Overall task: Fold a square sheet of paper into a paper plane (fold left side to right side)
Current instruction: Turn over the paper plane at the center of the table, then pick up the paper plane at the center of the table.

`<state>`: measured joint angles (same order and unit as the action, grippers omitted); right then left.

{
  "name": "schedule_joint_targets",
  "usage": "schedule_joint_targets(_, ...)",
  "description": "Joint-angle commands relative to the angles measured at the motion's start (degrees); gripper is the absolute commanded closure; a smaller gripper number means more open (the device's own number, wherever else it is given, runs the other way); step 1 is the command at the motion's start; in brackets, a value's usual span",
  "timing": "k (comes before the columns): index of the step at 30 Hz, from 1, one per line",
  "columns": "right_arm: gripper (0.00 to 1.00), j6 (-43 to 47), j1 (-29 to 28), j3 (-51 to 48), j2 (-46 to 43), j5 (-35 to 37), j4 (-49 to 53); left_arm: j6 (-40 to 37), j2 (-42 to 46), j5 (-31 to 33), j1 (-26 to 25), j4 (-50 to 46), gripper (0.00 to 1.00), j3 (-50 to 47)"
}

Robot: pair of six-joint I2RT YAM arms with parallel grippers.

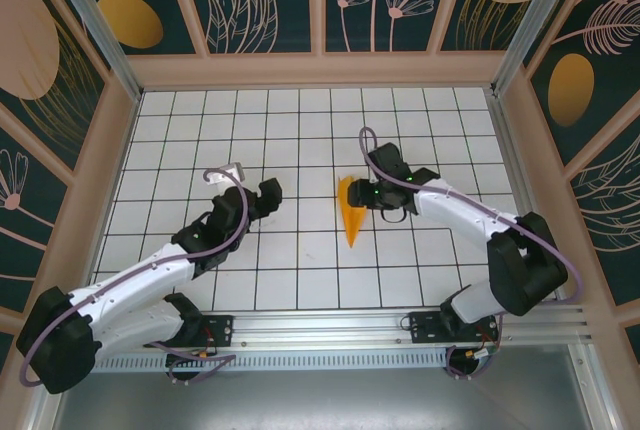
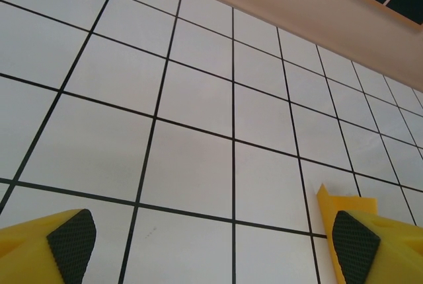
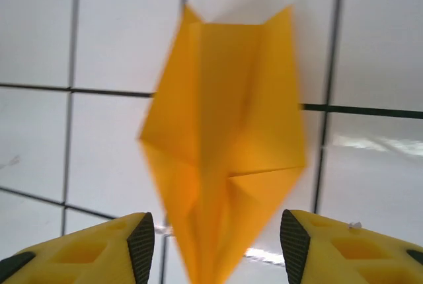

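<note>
One paper plane [image 1: 350, 215] lies on the white gridded desk [image 1: 300, 280], a little right of centre. It is a single narrow dart of bright orange paper. In the overhead view its long axis runs from far to near, with the blunt, wider end toward the back wall and the point toward the arm bases.

The right tool [image 1: 373, 199] sits just beside the plane on its right and faces it across the long axis. In the right wrist view the dart [image 3: 225, 132] is blurred. Its narrow end runs down between the two yellow fingers [image 3: 141, 243], whose pads stand apart with a sliver of desk showing on either side, so the right tool [image 3: 218, 244] is parted around the paper and not pinching it.

The left tool [image 1: 272, 197] is well apart, to the plane's left. It is spread wide over bare tiles [image 2: 211, 244] with nothing between its pads.

The right arm is clearly the nearer of the two. Any next touch would likely fall to it, reaching leftward at the plane's side.

There are two arms, two tools and one paper plane.
</note>
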<state>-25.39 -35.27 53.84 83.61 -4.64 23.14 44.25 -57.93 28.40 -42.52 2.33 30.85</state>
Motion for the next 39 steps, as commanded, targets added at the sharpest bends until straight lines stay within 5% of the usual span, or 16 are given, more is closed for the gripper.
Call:
schedule_joint_targets(1, 0.41, -4.23, -2.09, -0.22, 1.57, 0.0, 3.42, 0.67, 1.15, 2.85, 0.19, 0.01, 0.05, -0.79)
schedule_joint_targets(16, 0.44, -5.51, -4.5, 2.41, 11.23, -0.98, 2.31, 0.49, 1.51, 3.42, 0.23, -1.1, 0.02, -1.08)
schedule_joint_targets(22, 0.63, -5.46, -5.56, 4.4, 14.26, 1.09, 3.01, 0.4, 1.53, 3.72, 0.17, -1.36, 0.01, -1.15)
schedule_joint_targets(28, 0.98, -4.2, -5.64, 8.63, 15.74, 3.94, 4.78, -0.5, 1.59, 4.02, 0.23, -1.95, 0.02, -1.18)
schedule_joint_targets(39, 1.0, 1.14, -1.5, 31.7, 31.77, 5.86, 10.15, -3.41, 1.25, 1.47, 0.16, -2.07, 0.01, -1.18)
